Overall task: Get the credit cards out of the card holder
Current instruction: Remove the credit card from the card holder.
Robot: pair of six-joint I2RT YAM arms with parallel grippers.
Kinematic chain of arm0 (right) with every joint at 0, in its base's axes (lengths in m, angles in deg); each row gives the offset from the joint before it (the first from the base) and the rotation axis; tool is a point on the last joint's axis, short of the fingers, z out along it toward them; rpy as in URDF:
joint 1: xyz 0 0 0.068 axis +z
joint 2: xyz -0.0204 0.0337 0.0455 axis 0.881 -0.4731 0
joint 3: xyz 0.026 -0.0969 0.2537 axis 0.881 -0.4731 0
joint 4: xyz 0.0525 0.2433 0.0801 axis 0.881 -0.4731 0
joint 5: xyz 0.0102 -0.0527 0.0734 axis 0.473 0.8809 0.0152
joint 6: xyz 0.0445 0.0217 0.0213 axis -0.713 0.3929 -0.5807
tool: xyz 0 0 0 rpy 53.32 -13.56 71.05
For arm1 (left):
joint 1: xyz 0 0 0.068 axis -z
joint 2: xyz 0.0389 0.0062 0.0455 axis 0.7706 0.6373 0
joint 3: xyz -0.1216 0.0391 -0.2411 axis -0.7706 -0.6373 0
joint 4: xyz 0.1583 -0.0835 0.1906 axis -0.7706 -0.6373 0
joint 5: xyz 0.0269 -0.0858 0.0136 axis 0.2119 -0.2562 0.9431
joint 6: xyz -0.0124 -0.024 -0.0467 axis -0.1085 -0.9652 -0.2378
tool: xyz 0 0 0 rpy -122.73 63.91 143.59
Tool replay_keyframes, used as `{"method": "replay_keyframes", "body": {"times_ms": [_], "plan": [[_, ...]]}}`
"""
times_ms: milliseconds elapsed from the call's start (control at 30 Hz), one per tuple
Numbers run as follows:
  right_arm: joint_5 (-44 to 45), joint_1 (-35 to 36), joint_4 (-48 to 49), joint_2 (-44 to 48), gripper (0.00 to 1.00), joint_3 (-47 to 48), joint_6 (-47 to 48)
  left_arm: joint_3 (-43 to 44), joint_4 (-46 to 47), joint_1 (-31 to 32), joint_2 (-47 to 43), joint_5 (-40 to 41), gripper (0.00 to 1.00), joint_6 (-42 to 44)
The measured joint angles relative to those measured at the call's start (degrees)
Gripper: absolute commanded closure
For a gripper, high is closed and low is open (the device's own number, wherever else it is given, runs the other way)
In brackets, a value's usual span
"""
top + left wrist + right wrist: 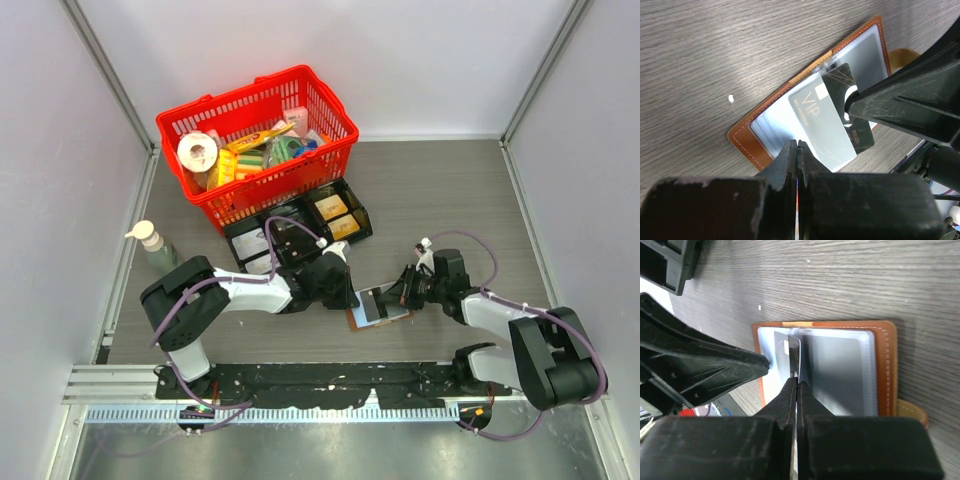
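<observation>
Plain white walls [420, 50] close in a grey wood-grain bench [450, 190], with a red basket [230, 96] and a black tray [365, 222] at the back. Nearer the front lies the open card holder [378, 308]. The left gripper [797, 150] is pressed together at its edge. The right gripper [796, 385] pinches a grey credit card [820, 122] tilted up from its sleeve.
</observation>
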Motion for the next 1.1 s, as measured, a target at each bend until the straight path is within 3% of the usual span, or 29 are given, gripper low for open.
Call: {"method": "replay_keyframes", "body": {"times_ms": [467,567,733,867,967,1100], "plan": [[14.51,-0.28,-26.16,17.94,0.99,10.03,6.08,-0.15,0.20,-0.02,-0.09,-0.02,0.98,-0.11],[16.22,-0.28,-31.15,20.15,0.99,13.68,8.11,-0.35,-0.57,-0.07,-0.83,0.00,0.85,0.13],[16.55,-0.28,-37.48,21.97,0.99,19.98,12.50,-0.50,-5.05,-0.35,-4.37,0.35,0.52,2.01],[14.38,-0.28,-40.44,22.14,0.99,23.93,16.24,-0.48,-8.11,-1.86,-10.86,0.98,0.32,5.22],[11.32,-0.28,-41.40,22.14,0.99,25.94,18.93,-0.48,-9.88,-4.76,-17.18,0.46,0.19,8.59],[5.70,-0.09,-41.05,22.05,0.99,26.32,20.70,-0.44,-10.75,-9.51,-25.46,-3.13,0.15,14.36]]}}
